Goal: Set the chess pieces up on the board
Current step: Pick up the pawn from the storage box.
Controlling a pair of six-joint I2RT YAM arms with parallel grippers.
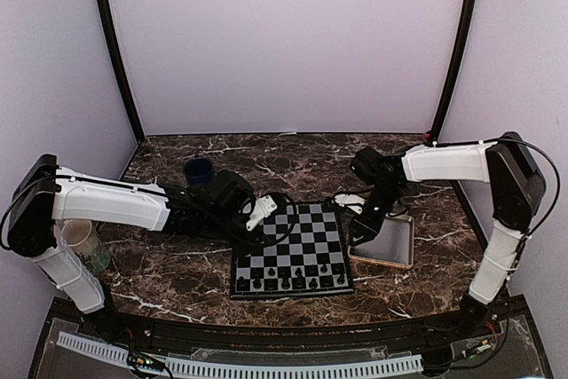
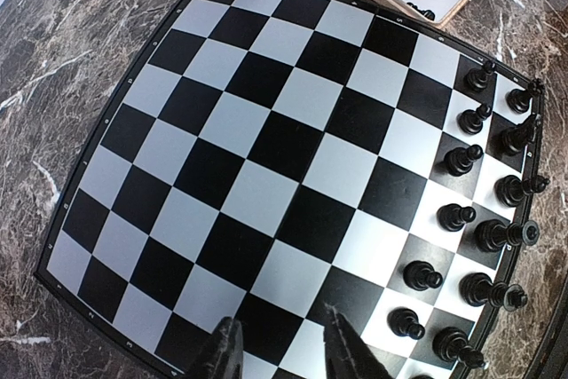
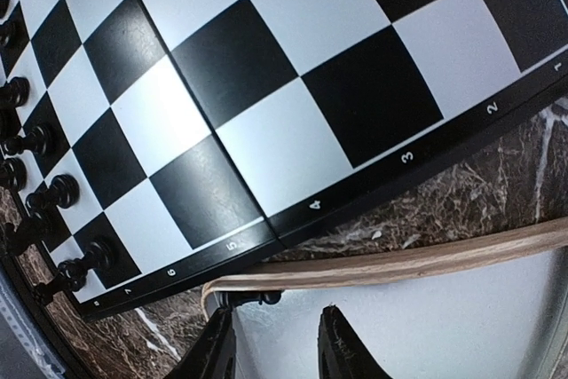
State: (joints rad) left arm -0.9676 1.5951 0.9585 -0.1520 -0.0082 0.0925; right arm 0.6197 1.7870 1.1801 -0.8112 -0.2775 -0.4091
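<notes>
The board [image 1: 306,228] lies mid-table, with several dark chess pieces [image 1: 288,277] standing in two rows along its near edge. In the left wrist view the same pieces [image 2: 479,237] line the board's [image 2: 266,148] right side. My left gripper [image 2: 280,343] hovers open over bare squares at the middle of the board's left side, nothing between its fingers. My right gripper [image 3: 277,343] is open low over the tan-rimmed tray [image 3: 399,264]. One dark piece [image 3: 248,299] lies on its side in the tray's corner, just beyond the left fingertip [image 3: 213,348]. The standing rows [image 3: 35,184] also show at the left of the right wrist view.
The tray [image 1: 398,235] sits just right of the board, almost touching it. A dark blue cup [image 1: 199,170] stands behind the left arm. A white cup [image 1: 82,239] stands at the far left by the left arm's base. Pale walls close in the table's sides and back.
</notes>
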